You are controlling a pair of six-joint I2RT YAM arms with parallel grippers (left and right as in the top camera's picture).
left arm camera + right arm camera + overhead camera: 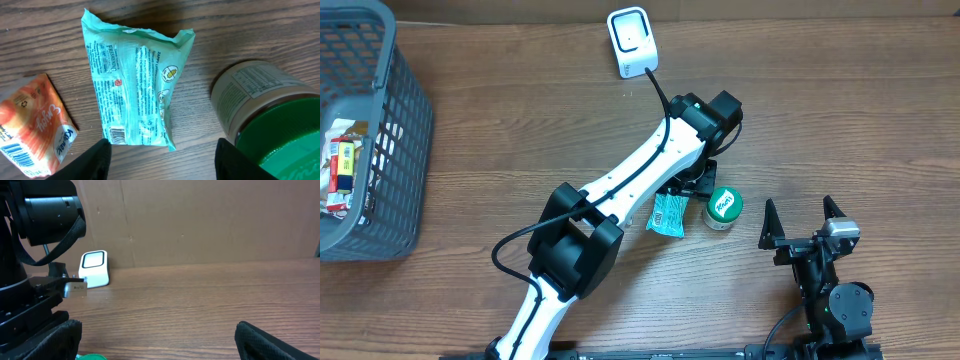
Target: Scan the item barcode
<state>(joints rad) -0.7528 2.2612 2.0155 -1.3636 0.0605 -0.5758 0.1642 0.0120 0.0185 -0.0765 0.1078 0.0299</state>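
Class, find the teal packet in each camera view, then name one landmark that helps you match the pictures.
Overhead: the teal packet lies near the centre, just left of the green-lidded jar.
Left wrist: the packet fills the middle of the frame, lying flat.
Right wrist: not in it.
Shared landmark: the green-lidded jar, on the packet's right in both the overhead and left wrist views.

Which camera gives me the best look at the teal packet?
Left wrist: the teal packet lies flat and whole, its barcode visible near the bottom. Overhead shows only its end poking out under the left arm. Right wrist misses it.
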